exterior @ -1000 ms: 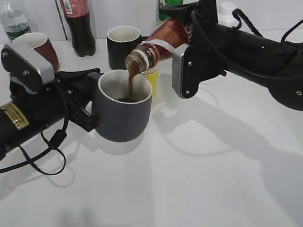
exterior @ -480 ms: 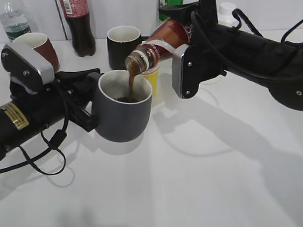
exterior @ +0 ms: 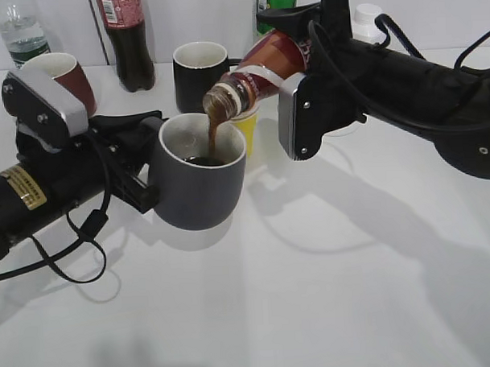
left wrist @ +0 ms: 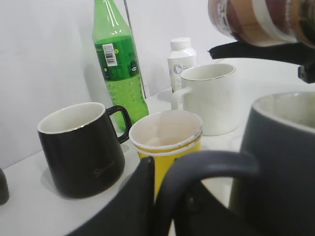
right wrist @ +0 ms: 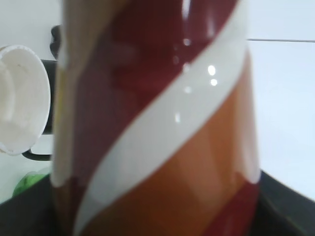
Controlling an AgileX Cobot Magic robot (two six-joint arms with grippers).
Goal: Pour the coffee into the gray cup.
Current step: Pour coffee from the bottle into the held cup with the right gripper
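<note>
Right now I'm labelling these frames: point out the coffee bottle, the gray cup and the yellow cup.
coffee bottle point(exterior: 253, 77), exterior view, on its swirl label near the neck.
gray cup point(exterior: 199, 191), exterior view, on its outer wall.
yellow cup point(left wrist: 170, 160), left wrist view, on its yellow side.

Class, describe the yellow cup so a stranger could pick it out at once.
Start at the gray cup receiving coffee mid-table. Directly behind it, under the tilted coffee bottle, stands the yellow cup. Its neighbours are black, white and gray handled mugs; it alone is bright yellow and seemingly handleless.
</note>
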